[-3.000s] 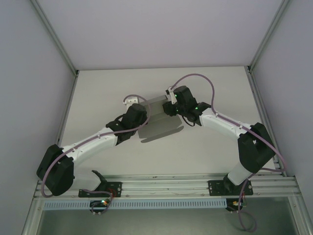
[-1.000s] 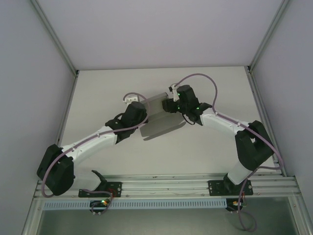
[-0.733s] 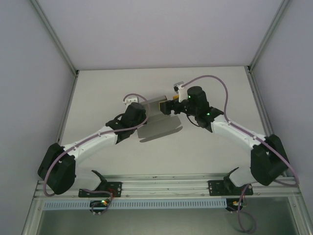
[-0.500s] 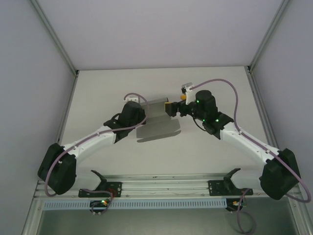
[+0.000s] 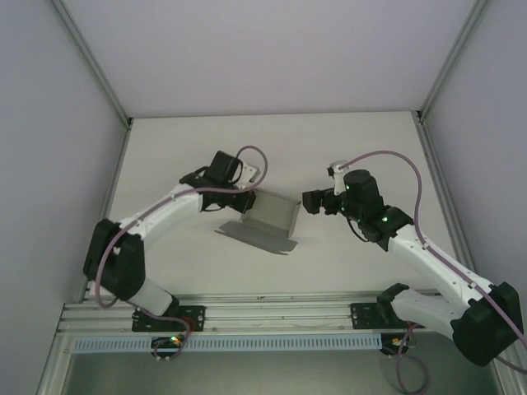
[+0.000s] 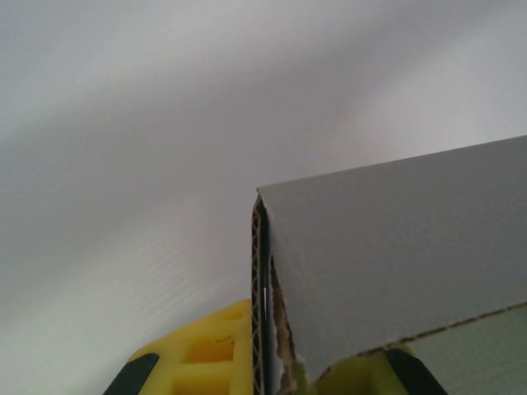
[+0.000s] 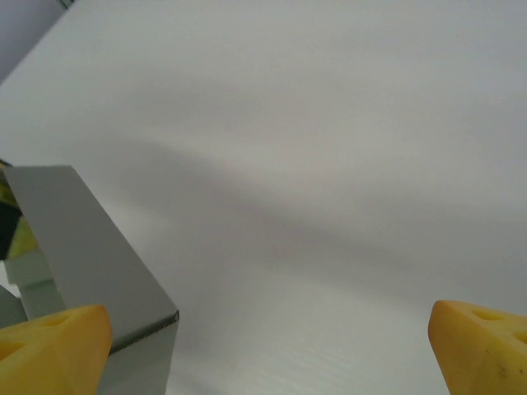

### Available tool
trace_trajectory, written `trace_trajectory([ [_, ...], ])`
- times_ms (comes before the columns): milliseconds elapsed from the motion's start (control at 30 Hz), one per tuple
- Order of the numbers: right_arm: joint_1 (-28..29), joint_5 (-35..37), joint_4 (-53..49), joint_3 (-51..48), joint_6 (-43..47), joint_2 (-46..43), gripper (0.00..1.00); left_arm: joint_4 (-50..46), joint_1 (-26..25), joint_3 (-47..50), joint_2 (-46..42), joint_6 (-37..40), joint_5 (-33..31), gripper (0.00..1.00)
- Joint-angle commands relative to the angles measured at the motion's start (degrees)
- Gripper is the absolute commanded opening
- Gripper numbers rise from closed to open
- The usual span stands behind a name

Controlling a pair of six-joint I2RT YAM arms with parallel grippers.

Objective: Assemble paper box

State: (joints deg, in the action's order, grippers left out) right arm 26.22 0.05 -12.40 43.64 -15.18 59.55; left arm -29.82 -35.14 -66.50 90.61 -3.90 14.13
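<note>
The grey paper box (image 5: 268,220) is held up above mid-table as a partly folded sheet, its far and right panels turned up. My left gripper (image 5: 244,200) is shut on the sheet's left edge; in the left wrist view the corrugated edge (image 6: 262,288) runs between the yellow fingers (image 6: 210,358). My right gripper (image 5: 311,201) hovers just right of the box, apart from it and open. In the right wrist view its yellow fingertips (image 7: 49,337) stand wide apart, with a folded corner of the box (image 7: 90,255) at lower left.
The white table (image 5: 354,140) is walled by grey panels with aluminium posts (image 5: 90,62) at the back corners. The slotted rail (image 5: 280,311) with the arm bases runs along the near edge.
My right gripper let go of the box's far flap, opened and drew back to the right. My left gripper swung round with the sheet, turning it clockwise and shifting it slightly toward the near edge.
</note>
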Motion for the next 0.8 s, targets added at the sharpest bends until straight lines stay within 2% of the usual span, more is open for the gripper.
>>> trace_trajectory([
  [0,-0.5,2.4,-4.6,-0.7,-0.3,-2.8,1.00,-16.4,-1.0,-7.4,6.9,9.4,0.6,0.00],
  [100,-1.2,3.0,-5.2,-2.5,0.2,-4.6,1.00,-23.1,-2.8,-14.0,13.5,12.7,-0.7,0.00],
  [200,-2.3,2.5,-5.9,-3.5,0.9,-5.9,1.00,-29.2,-5.6,-21.0,20.4,15.4,-5.8,0.00],
  [300,-3.1,2.4,-6.0,-3.9,1.0,-6.7,1.00,-34.1,-7.0,-28.4,27.0,16.1,-13.7,0.00],
  [400,-3.8,1.4,-5.1,-4.8,1.3,-6.7,1.00,-40.1,-8.2,-36.6,34.2,13.2,-21.9,0.00],
  [467,-4.1,1.7,-5.1,-5.0,1.1,-6.6,1.00,-39.7,-9.5,-38.4,37.1,12.1,-30.8,0.00],
  [533,-4.4,1.9,-5.3,-5.1,1.2,-6.7,1.00,-37.5,-10.6,-39.0,39.3,11.6,-35.2,0.00],
  [667,-4.9,2.4,-5.3,-5.7,1.4,-7.8,1.00,-29.0,-12.7,-37.4,41.9,11.0,-39.3,0.00],
  [767,-5.5,2.5,-5.4,-5.8,1.5,-8.6,1.00,-23.2,-13.8,-35.6,42.0,12.4,-38.9,0.00],
])
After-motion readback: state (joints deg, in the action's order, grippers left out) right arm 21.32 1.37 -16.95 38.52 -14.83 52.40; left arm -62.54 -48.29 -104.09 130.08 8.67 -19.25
